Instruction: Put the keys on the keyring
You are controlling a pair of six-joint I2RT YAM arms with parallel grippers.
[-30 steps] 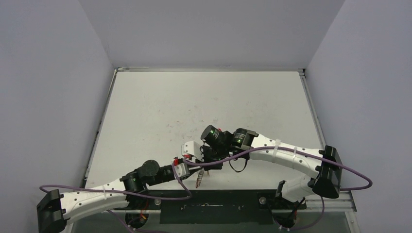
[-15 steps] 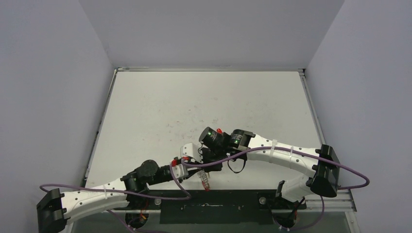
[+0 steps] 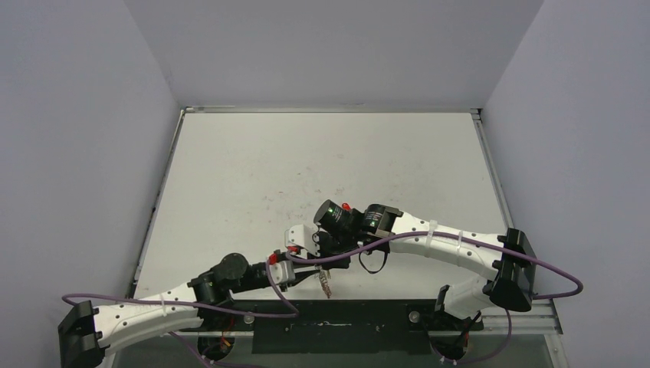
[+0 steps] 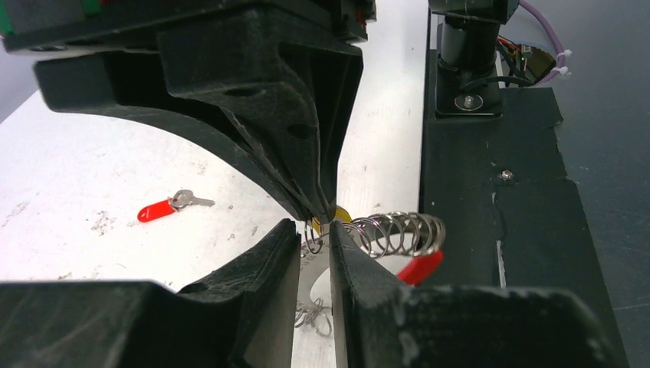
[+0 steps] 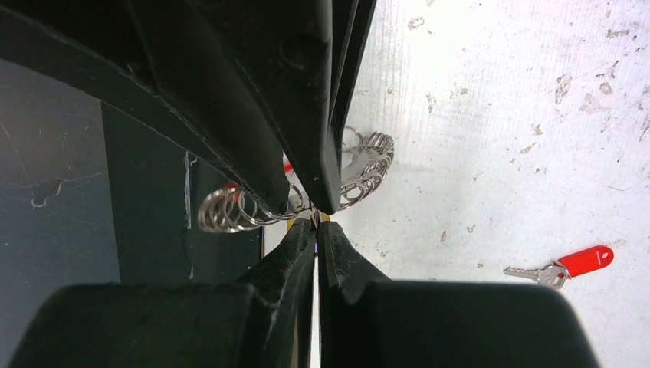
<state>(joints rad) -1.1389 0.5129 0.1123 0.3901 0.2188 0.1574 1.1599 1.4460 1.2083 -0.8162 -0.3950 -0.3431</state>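
Left pincer [image 4: 314,228] nearly closed on the keyring [image 4: 398,234], right pincer [image 5: 315,224] clamping the yellow key [image 4: 341,214], we are seemingly threading this first key, the red key [image 4: 170,205] lying unthreaded on the worktop [image 4: 92,176].

I work in a lab test cell, bare grey walls [image 3: 84,153] around my scuffed white table [image 3: 345,153], black mounting plate [image 3: 337,335].

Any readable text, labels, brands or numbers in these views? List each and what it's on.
None can be read in any view.
Red key, yellow key, keyring: no print visible.
Left arm, right arm, table: no labels or numbers visible.
The only marks are two green lights on the right arm, with no characters.
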